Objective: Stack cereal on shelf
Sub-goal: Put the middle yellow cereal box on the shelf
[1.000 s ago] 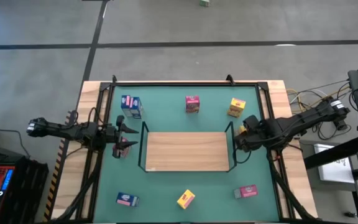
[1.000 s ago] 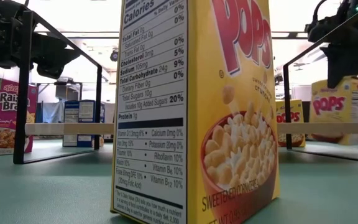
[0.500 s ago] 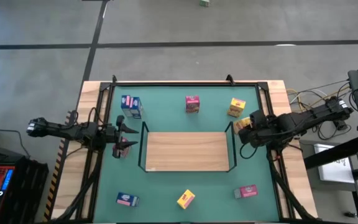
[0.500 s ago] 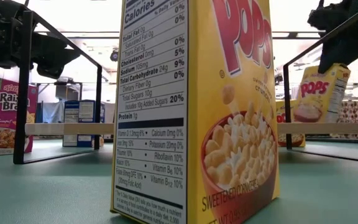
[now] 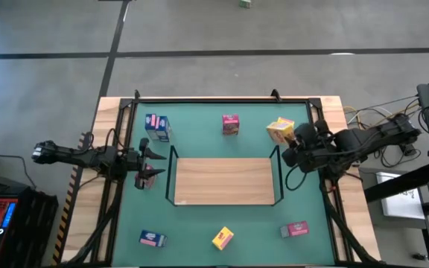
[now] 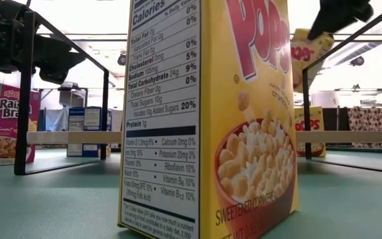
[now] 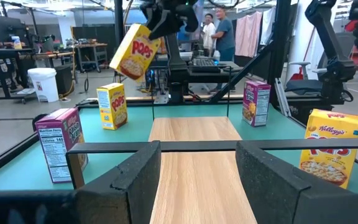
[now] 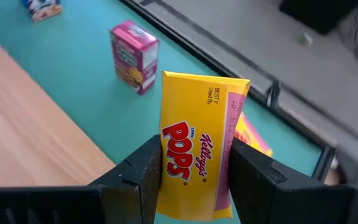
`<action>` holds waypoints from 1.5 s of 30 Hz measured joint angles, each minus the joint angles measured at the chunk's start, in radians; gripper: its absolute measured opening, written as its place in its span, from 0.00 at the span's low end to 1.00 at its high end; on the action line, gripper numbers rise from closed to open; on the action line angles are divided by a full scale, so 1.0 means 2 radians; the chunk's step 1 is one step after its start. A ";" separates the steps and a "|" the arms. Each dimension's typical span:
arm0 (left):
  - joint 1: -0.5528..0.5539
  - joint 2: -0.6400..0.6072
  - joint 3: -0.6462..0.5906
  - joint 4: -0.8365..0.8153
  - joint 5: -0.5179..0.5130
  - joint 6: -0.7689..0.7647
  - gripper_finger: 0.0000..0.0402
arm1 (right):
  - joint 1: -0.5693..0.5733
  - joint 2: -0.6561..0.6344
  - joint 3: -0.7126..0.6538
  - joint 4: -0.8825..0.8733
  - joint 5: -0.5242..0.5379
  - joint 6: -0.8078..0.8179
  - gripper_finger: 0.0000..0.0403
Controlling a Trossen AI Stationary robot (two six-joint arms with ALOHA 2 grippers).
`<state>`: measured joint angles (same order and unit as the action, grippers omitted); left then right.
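Observation:
My right gripper (image 5: 289, 140) is shut on a yellow cereal box (image 5: 278, 129) high above the table's far right, past the right end of the light-wood shelf (image 5: 224, 181). Another yellow box (image 6: 308, 129) stands upright on the table below it. A blue box (image 5: 157, 126) and a pink box (image 5: 230, 124) stand along the far side. A blue (image 5: 153, 238), a yellow (image 5: 223, 238) and a pink box (image 5: 295, 229) sit along the near side. My left gripper (image 5: 153, 164) waits open at the shelf's left end, holding nothing. My right gripper pinches the yellow box between its two fingers (image 8: 138, 171) on two opposite sides, at the box's upper end (image 8: 194, 155). The fingers slant down from the table's right. The box hangs tilted below them (image 7: 135, 50), lifted clear of the table and above the shelf's rail.
Thin black rails (image 5: 278, 179) stand at the shelf's ends. The near yellow box (image 6: 211, 119) fills the middle of the low view. Cables and equipment (image 5: 393, 141) lie off the table's right edge. People (image 7: 219, 28) stand in the room beyond the table's right side.
My right gripper has risen with the yellow box and rolled its wrist. The box, which stood upright at table height beside the shelf's right rail, is now tilted and lifted above the rail's top. My left arm has kept still.

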<state>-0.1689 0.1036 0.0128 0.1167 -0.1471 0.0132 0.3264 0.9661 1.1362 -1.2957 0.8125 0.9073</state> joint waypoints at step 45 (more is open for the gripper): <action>0.000 0.000 0.000 0.000 0.000 0.000 0.48 | 0.001 0.205 0.072 0.125 -0.343 -0.209 0.36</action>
<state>-0.1691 0.1035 0.0128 0.1169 -0.1471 0.0132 0.3290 1.3762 1.2812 -1.0453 0.1272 0.4884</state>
